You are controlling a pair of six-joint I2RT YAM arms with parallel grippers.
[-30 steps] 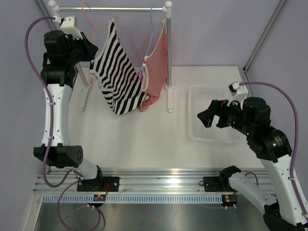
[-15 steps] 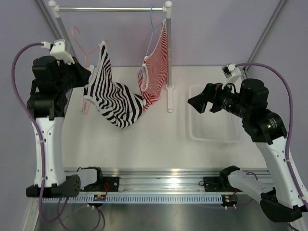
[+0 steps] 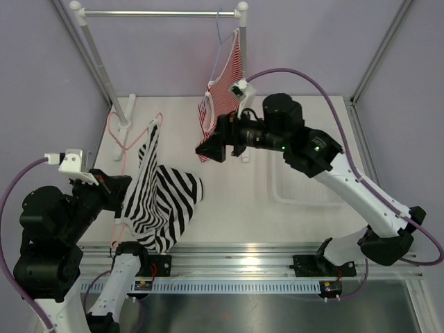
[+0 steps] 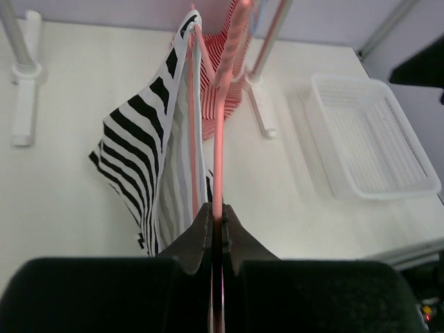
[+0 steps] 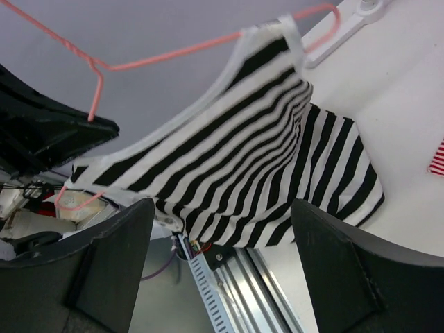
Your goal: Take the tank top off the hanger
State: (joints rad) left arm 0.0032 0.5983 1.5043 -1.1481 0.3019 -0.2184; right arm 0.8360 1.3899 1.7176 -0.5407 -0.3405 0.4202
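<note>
The black-and-white striped tank top hangs on the pink hanger, held low over the near left of the table, off the rail. My left gripper is shut on the hanger wire, and the tank top droops to its right. My right gripper is open, facing the tank top from the right and short of it. In the right wrist view the tank top and hanger lie ahead of the open gripper, with nothing between the fingers.
A red-and-white striped top hangs on a blue hanger at the right end of the rail. A white basket sits on the right, under my right arm. The rack's foot stands at the far left.
My left arm took the hanger with the tank top off the rail and down to the near left. My right arm swung left across the table to face the tank top.
</note>
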